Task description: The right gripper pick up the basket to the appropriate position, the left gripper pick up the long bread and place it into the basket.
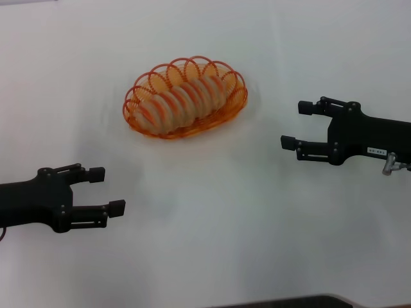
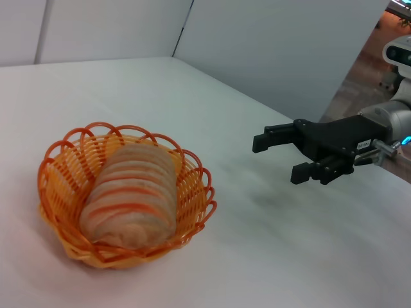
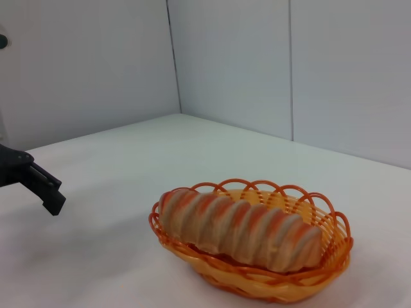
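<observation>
The orange wire basket [image 1: 137,119] stands on the white table, a little left of the middle and toward the back. The long bread [image 1: 182,101], tan with orange stripes, lies inside it. Both also show in the left wrist view, basket [image 2: 192,212] and bread [image 2: 131,196], and in the right wrist view, basket [image 3: 324,273] and bread [image 3: 241,228]. My left gripper [image 1: 106,190] is open and empty at the front left, apart from the basket. My right gripper [image 1: 297,125] is open and empty to the right of the basket; it also shows in the left wrist view [image 2: 281,156].
The white table [image 1: 212,218] spreads around the basket with nothing else on it. Pale walls stand behind the table [image 3: 231,64]. A dark edge shows at the table's front [image 1: 308,300].
</observation>
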Tool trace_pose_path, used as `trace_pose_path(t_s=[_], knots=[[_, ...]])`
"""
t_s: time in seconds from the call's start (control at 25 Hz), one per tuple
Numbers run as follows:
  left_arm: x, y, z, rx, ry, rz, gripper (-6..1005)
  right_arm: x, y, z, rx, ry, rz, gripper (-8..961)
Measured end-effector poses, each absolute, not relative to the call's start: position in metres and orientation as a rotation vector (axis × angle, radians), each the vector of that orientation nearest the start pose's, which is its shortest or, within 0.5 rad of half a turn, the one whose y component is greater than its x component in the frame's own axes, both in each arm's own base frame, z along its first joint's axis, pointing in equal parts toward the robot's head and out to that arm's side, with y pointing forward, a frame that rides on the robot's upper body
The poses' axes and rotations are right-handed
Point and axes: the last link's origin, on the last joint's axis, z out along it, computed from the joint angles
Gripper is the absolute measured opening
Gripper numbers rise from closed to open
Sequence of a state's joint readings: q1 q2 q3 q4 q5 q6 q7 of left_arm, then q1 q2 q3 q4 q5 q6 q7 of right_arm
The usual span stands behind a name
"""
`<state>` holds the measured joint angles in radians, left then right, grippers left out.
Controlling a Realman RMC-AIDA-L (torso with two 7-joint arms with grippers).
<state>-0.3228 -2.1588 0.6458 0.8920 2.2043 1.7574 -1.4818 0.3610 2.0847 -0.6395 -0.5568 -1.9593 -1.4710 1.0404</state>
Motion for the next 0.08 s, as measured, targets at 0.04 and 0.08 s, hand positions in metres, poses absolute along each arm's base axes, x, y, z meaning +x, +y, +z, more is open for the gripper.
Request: trace_pose_path(t_s=[0.04, 0.08], knots=[[-0.2999, 0.2536, 0.0012, -2.816, -0.857, -0.552, 889, 0.3244, 0.2828, -0.0113, -2.572, 0.53, 0.609, 866], [-0.2998, 0.2537, 0.0012, -2.816, -0.857, -0.552, 889, 0.3241, 0.2832, -0.0114, -2.572, 0.53, 0.609, 866]])
